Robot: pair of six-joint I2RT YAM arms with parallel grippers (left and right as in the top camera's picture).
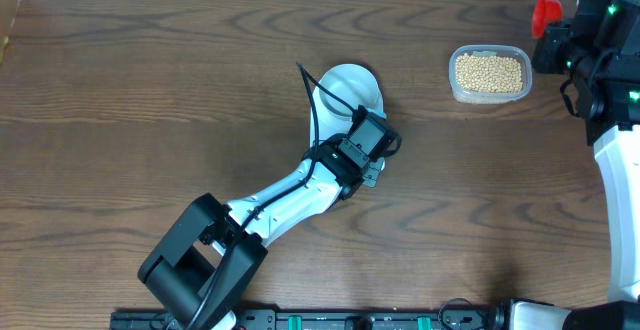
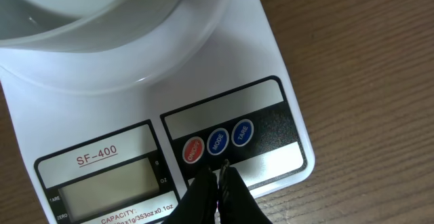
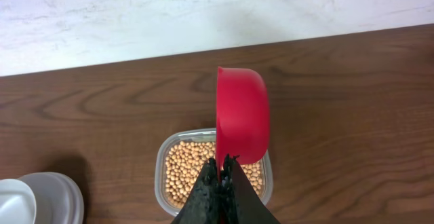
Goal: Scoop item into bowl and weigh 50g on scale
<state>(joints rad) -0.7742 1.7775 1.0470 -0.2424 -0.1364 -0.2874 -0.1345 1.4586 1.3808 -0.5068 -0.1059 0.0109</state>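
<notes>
The white bowl (image 1: 350,88) sits on the white scale (image 2: 271,81), and its rim fills the top left of the left wrist view. My left gripper (image 2: 222,170) is shut and empty, its tips over the scale's front panel just below the red button (image 2: 193,150) and a blue button (image 2: 218,141). The grey display (image 2: 108,187) looks blank. My right gripper (image 3: 222,161) is shut on the handle of a red scoop (image 3: 242,115), held above the tan beans (image 3: 186,170). The scoop's inside is hidden from me.
The beans lie in a clear plastic tub (image 1: 490,73) at the back right of the brown wooden table (image 1: 150,100). The left arm (image 1: 280,205) stretches from the front edge to the scale. A pale wall runs behind the table's far edge.
</notes>
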